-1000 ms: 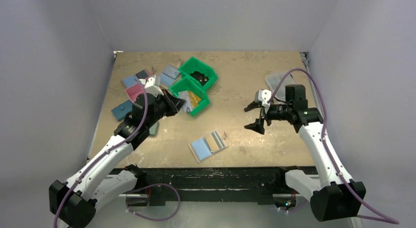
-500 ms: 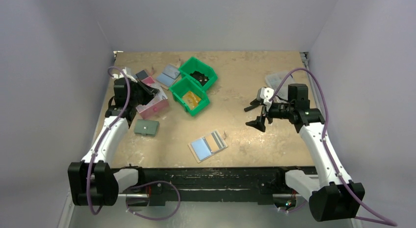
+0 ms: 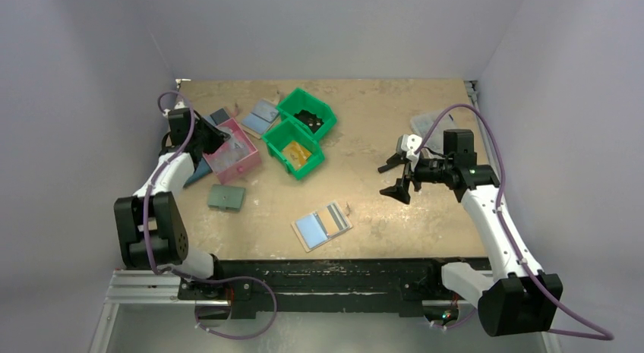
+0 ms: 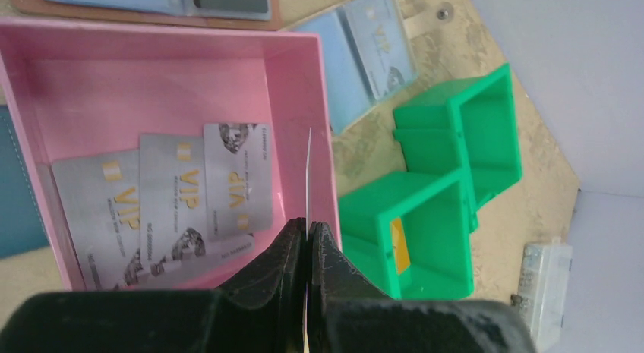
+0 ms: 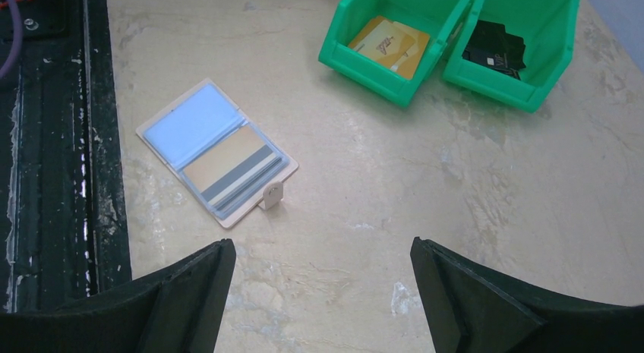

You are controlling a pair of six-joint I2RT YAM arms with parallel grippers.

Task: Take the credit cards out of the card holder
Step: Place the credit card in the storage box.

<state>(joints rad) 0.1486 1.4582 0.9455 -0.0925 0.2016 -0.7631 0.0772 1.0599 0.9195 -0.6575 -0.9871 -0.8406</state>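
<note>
Card holder lies open and flat on the tabletop at about 6 o'clock in the top view, near the front edge. Its light-blue panel faces up, with the striped slot side beside it. In the right wrist view some credit cards show in the slots, so I judge the task is not finished.

Left gripper hangs over the pink bin at 9 o'clock. Its jaws are pressed together on a thin card that stands edge-on. Probably it comes from the holder, but its face is hidden. I think it is held above this bin because the silver VIP cards are collected there.

Right gripper hovers at 3 o'clock, well apart from the holder. Its jaws are spread wide and empty and look toward the holder, ready for a next card. Green bins at 12 o'clock hold yellow cards and black cards, one colour in each.
</note>
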